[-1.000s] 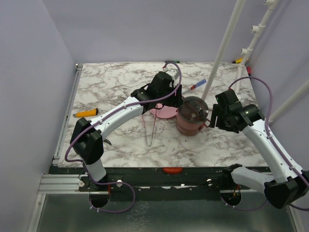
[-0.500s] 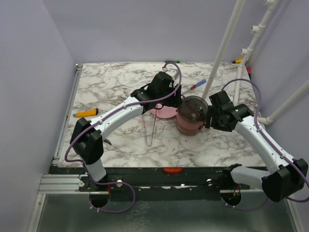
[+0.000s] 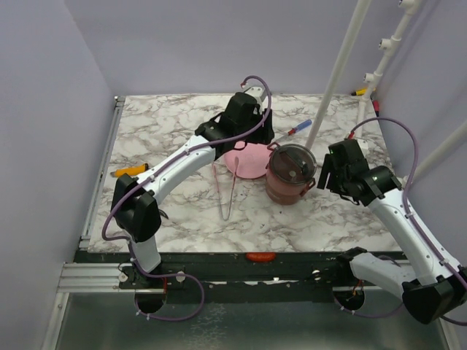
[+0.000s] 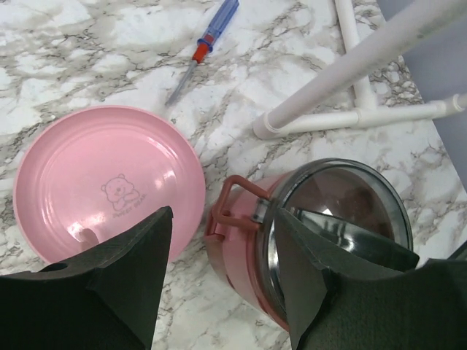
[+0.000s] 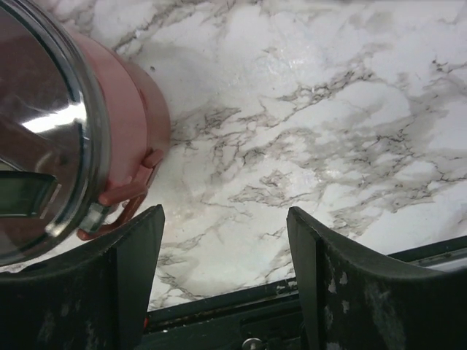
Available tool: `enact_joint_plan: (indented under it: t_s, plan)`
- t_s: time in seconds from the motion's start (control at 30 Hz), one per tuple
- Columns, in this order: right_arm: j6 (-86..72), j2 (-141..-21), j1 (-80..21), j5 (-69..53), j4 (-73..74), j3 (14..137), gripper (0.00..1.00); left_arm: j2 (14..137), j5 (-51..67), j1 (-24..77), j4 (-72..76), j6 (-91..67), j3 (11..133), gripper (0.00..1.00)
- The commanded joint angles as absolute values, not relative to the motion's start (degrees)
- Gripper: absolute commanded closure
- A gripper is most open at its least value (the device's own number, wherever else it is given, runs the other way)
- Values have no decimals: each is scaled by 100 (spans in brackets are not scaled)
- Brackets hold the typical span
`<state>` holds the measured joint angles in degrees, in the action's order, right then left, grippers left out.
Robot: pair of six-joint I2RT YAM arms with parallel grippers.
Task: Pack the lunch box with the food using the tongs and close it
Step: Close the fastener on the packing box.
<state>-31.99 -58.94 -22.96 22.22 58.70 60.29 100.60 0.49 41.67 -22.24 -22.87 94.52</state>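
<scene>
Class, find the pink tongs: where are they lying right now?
In the top view, the tongs lie on the table just left of the lunch box, their open ends pointing toward the pink plate.

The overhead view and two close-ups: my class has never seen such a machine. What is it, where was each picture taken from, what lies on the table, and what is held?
These are two robot arms bolted at the near edge of a marble table, each ending in a two-finger gripper. The overhead view comes from a fixed camera above and behind them; each close-up comes from a camera on one wrist. On the table lie a red lunch box with its clear lid on, a pink plate, pink tongs, a screwdriver and an orange-handled tool. The left gripper and the right gripper are both open and hold nothing.
</scene>
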Motion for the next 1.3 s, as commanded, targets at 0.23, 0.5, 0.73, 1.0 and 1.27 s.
enact_joint_plan:
  t_s: [0.23,0.5,0.73,1.0,1.27]
  plan:
    - [-2207,-5590,-2320,600,4573,6720,22,10089,-2,3976,-2229,-2257,9257,40]
    - [-1677,-6179,-2319,-452,3684,6751,21,10028,166,3860,-2228,-2257,9130,40]
    - [-1183,-6743,-2319,-588,3411,6885,24,9991,223,3796,-2226,-2245,9114,40]
    - [-940,-6962,-2318,-1035,3434,6905,33,10031,298,3709,-2230,-2234,9079,40]
    - [-967,-7016,-2320,-1321,3464,6782,35,10158,419,3674,-2229,-2237,9160,40]
